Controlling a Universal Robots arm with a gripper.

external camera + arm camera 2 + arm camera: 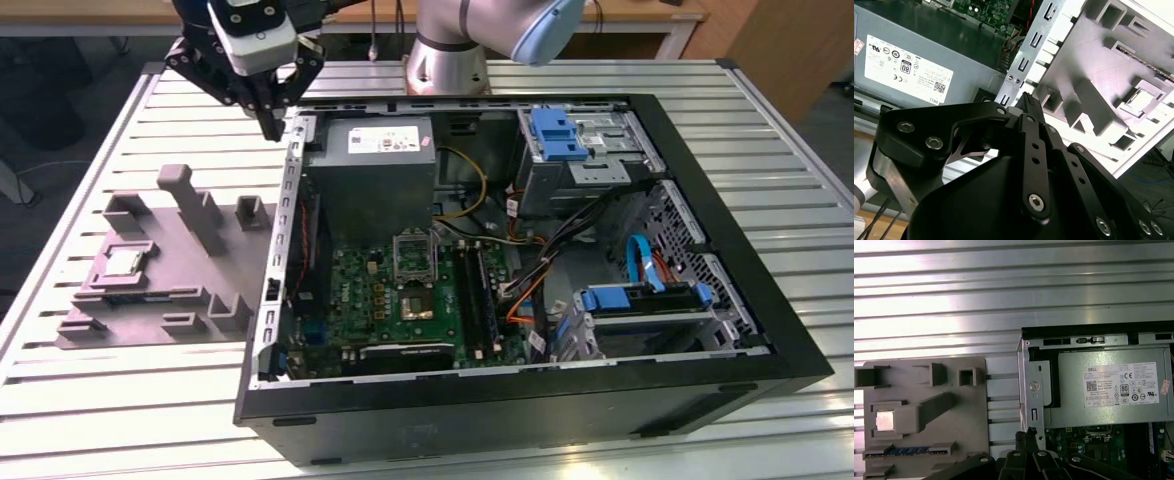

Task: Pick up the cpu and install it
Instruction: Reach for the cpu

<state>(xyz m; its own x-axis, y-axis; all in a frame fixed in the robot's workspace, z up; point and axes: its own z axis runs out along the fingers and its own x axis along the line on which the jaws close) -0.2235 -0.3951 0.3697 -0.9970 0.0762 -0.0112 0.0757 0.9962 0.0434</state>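
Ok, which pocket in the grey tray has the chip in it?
The square pocket near the edge of the tray at the exterior view's left: the chip lies flat in it, silvery; no other pocket holds one.

Table [120, 400]: slatted metal top is carrying everything.
Tray [200, 270]: grey moulded piece is sitting just beside the case, on the exterior view's left.
Case [534, 410]: black tower is lying on its side, showing its insides.
Power supply [380, 170]: grey box is sitting next to the green board [400, 300].
Drive caddies [558, 135]: blue, showing toward the exterior view's right.
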